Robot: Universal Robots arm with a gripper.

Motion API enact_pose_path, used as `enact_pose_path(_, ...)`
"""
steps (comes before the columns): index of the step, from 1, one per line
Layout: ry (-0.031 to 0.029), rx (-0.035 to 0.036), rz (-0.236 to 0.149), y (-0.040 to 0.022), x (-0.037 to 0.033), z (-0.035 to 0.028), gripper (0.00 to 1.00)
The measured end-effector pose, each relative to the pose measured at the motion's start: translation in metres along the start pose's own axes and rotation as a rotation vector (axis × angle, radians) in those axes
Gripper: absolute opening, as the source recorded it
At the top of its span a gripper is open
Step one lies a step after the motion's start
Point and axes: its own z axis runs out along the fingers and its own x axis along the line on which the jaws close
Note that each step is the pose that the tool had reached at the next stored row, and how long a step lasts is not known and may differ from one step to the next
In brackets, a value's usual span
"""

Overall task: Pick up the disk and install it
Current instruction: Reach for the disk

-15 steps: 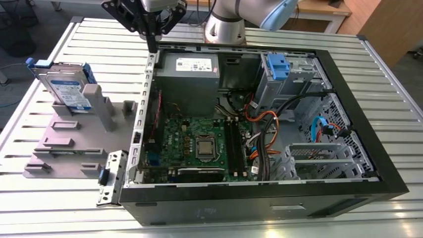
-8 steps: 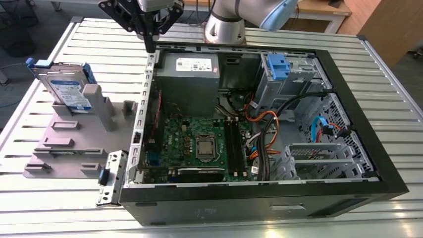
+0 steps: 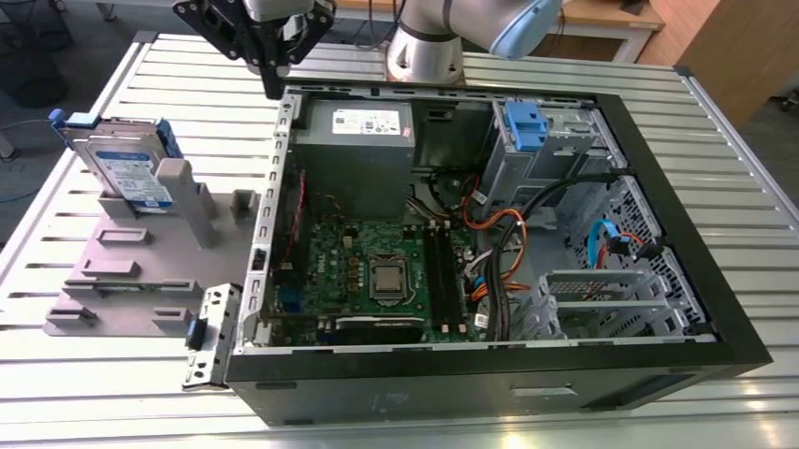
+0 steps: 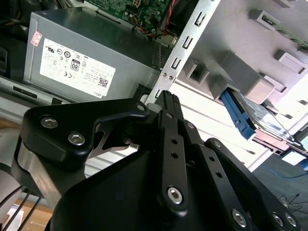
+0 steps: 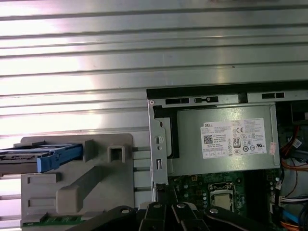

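The disk [image 3: 129, 171] stands on edge in a grey holder [image 3: 131, 276] at the exterior view's left, beside the open computer case [image 3: 500, 374]. It is silver with a blue-and-white label and blue side rails. In both wrist views it shows edge-on, with its blue rail [image 4: 238, 115] [image 5: 57, 161] sticking out of the holder. My black gripper [image 3: 271, 86] hangs above the case's back corner, over the power supply's edge and well apart from the disk. Its fingers [image 4: 166, 103] are shut together with nothing between them; their base also shows in the first wrist view as the gripper [image 5: 163, 208].
Inside the case sit a grey power supply [image 3: 355, 126] with a white sticker, a motherboard [image 3: 374, 271], cables, and a grey drive cage with a blue latch [image 3: 525, 126]. A loose metal bracket [image 3: 206, 332] lies by the case's front corner. The slatted metal table [image 3: 112, 393] surrounds everything.
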Motion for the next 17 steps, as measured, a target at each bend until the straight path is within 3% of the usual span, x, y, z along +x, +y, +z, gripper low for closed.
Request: enact_pose_path(17, 0.0, 0.0, 0.0, -0.0033, 0.0428, 0.0005, 0.11)
